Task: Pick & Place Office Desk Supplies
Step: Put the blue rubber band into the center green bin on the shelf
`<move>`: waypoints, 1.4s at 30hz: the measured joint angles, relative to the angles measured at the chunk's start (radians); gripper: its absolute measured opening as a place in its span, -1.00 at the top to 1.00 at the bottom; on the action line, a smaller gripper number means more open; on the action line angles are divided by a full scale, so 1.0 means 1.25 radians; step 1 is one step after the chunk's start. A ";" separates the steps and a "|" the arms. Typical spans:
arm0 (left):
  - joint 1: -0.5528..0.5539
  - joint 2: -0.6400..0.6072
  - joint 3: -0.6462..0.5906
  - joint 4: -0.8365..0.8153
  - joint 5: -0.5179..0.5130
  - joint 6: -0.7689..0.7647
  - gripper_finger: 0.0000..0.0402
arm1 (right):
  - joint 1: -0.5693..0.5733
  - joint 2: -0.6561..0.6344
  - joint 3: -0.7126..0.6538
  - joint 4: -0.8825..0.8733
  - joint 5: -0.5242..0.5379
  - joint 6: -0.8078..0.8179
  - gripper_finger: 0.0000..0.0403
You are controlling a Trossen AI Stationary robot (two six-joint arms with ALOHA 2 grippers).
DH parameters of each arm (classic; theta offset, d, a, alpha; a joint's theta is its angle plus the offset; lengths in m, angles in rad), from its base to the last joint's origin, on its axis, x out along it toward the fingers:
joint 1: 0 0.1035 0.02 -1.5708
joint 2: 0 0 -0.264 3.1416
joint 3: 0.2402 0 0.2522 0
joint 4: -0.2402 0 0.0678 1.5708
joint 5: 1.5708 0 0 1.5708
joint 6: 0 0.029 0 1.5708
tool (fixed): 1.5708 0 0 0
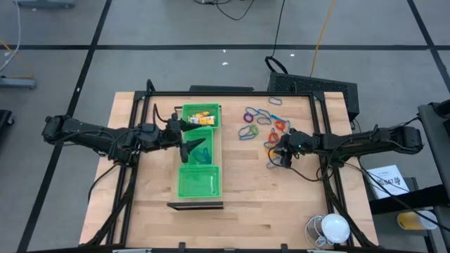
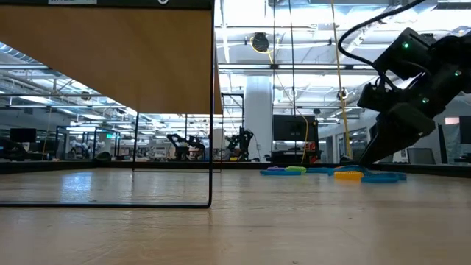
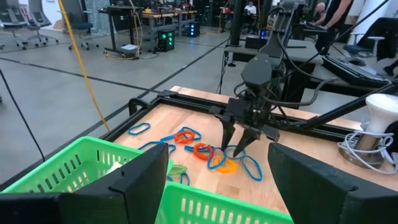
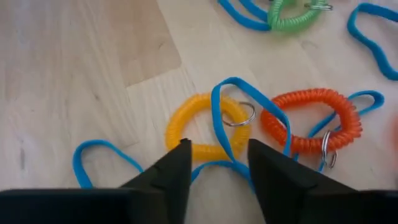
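The supplies are loops (image 1: 260, 125) in blue, purple, green and orange lying flat on the table right of the tray, and yellow and orange pieces (image 1: 202, 116) in the green tray's (image 1: 199, 184) far compartment. My right gripper (image 4: 219, 155) is open and points down at the loops' near end. Its fingers stand on either side of a yellow coil loop (image 4: 198, 127) and a blue band (image 4: 219, 118) that crosses it. The low view shows this gripper (image 2: 372, 158) down at the table by the loops (image 2: 346, 174). My left gripper (image 1: 197, 146) is open and holds nothing, over the tray's middle compartment. My right gripper comes from above with its open fingers (image 4: 177, 168) astride the near arc of the yellow coil loop (image 4: 205, 151) and the blue band lying on it. The band runs under one finger (image 4: 267, 174). Whether the fingers touch either one, I cannot tell.
An orange coil loop (image 4: 311, 121) with a key ring lies just beside the yellow one, with more blue bands and a green coil (image 4: 292, 15) beyond. A white lamp (image 1: 330, 228) sits at the table's near right corner. A black frame (image 1: 320, 133) rims the table.
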 joint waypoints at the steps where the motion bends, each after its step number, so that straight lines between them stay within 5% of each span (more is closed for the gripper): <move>1: 0.000 0.000 0.000 -0.001 0.000 0.000 -0.40 | 0.001 -0.004 0.004 -0.012 -0.002 0.009 0.19; 8: 0.000 0.000 0.000 -0.005 0.000 -0.004 -0.40 | 0.009 -0.013 0.009 -0.141 -0.075 0.039 -0.02; 34: 0.000 0.000 0.000 -0.010 0.000 -0.003 -0.40 | 0.094 -0.013 0.008 -0.165 -0.140 0.073 0.14; 42: 0.000 0.000 0.000 -0.011 -0.002 0.009 -0.40 | 0.095 -0.040 0.004 -0.150 -0.020 0.017 0.16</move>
